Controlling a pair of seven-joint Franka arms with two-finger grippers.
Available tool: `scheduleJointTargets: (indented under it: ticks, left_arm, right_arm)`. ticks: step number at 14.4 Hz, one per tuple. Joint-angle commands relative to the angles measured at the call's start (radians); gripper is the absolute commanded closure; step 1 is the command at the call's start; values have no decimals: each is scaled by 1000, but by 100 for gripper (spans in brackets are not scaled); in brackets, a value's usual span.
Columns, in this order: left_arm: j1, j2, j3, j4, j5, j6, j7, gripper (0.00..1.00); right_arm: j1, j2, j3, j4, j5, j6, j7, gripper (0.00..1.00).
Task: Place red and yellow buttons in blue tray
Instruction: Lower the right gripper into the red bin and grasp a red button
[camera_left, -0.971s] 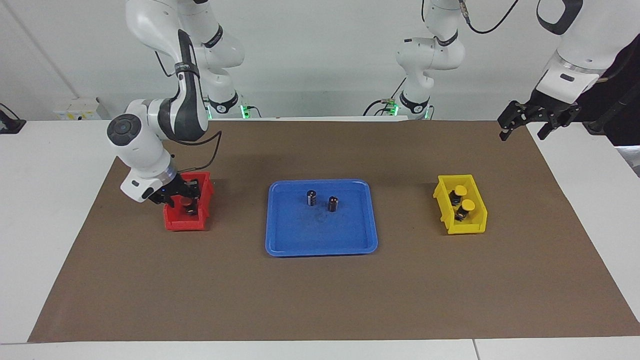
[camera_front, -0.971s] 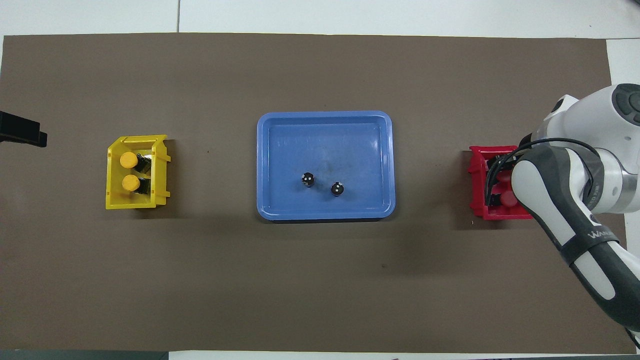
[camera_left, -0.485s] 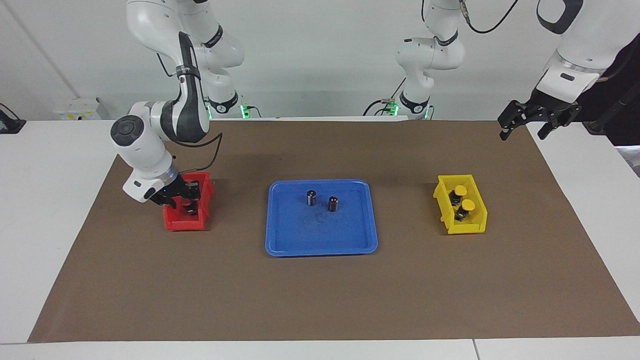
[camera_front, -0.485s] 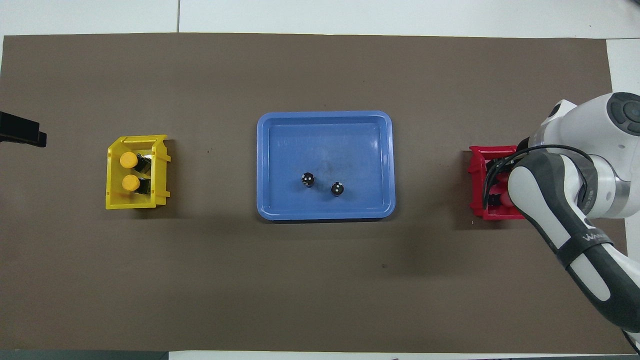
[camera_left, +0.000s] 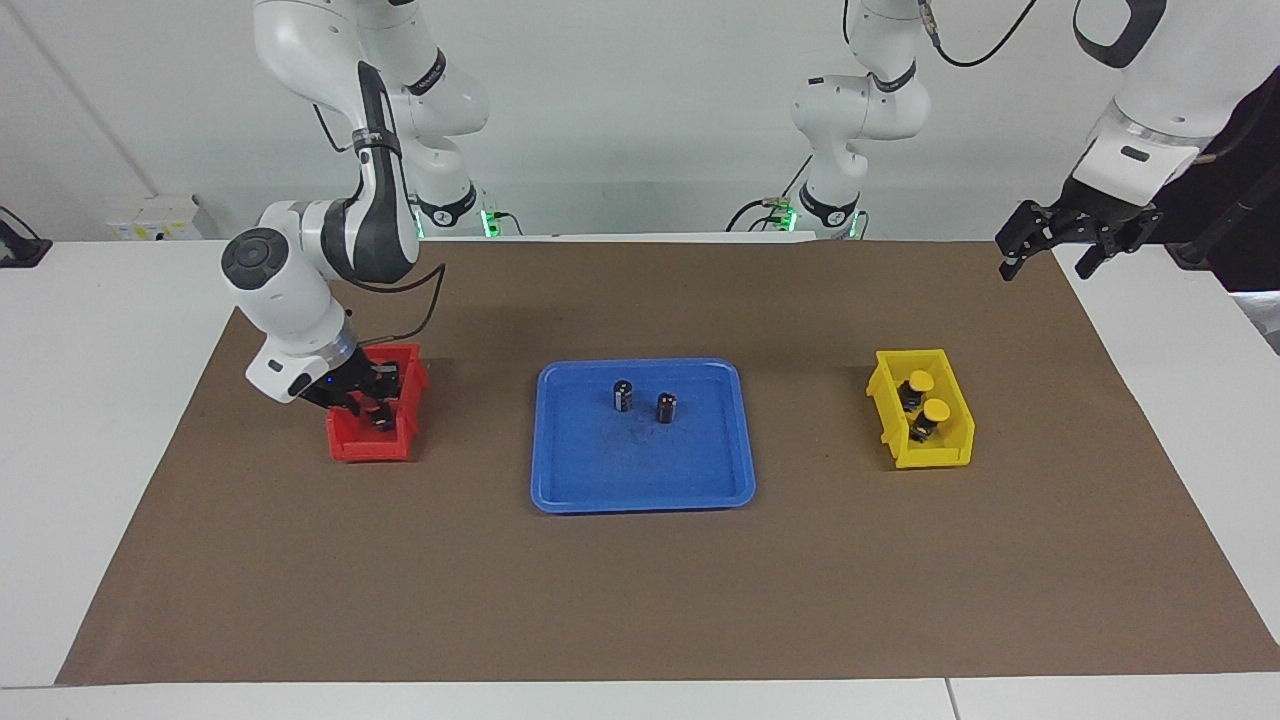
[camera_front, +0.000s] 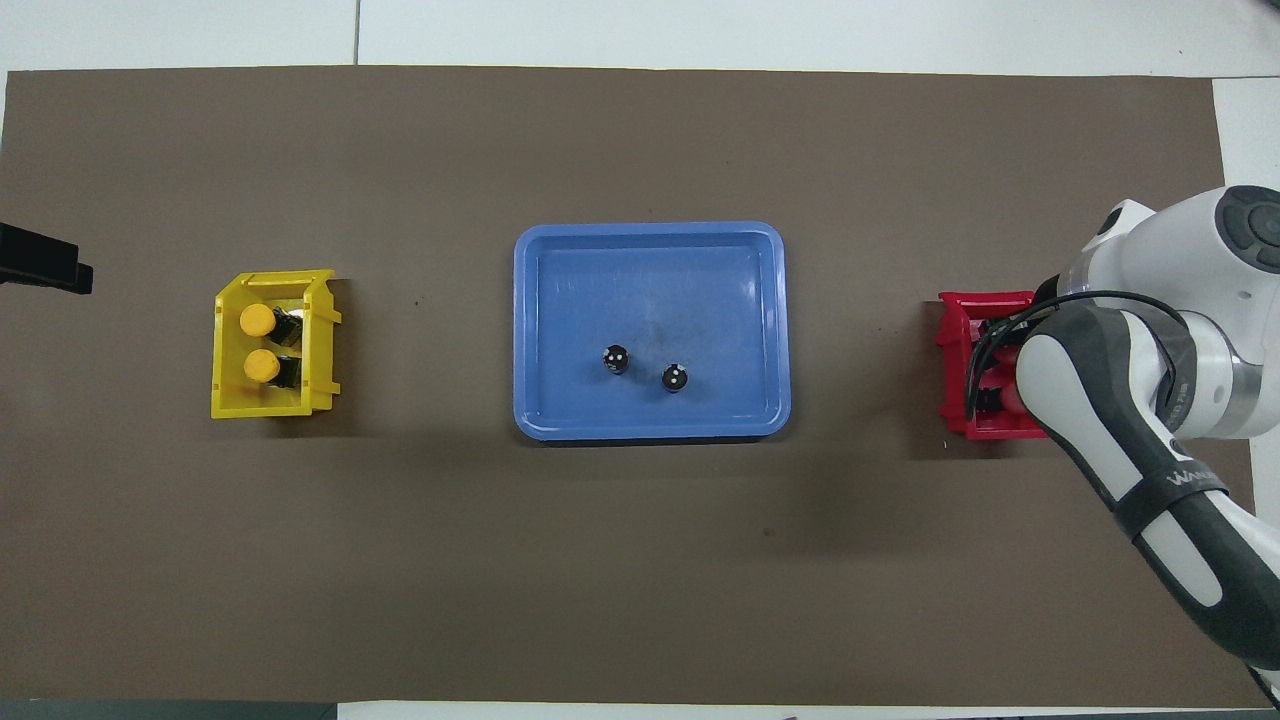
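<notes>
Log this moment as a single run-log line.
right pincer: down in red bin | left pincer: waiting above mat corner | yellow buttons: in yellow bin | blue tray: holds two dark cylinders

We saw a matt brown paper-like sheet (camera_left: 640, 600) covering a smooth white table (camera_left: 90, 400). At the frame's centre sat the blue tray (camera_left: 600, 480), smooth plastic with a faint sheen and a scuffed floor. The red bin (camera_left: 365, 448) at left and the yellow bin (camera_left: 935, 455) at right looked like moulded plastic. The yellow buttons (camera_left: 930, 400) had smooth caps. The arms' white shells (camera_left: 290, 300) were glossy.
</notes>
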Motion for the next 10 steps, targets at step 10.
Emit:
scheduleJointTargets:
  ticks: [10]
  left_arm:
    - [-11,-31,3,-32,19,-4,-12,0]
  right_arm:
    - [124,122,9,582,-7,-527,159,87]
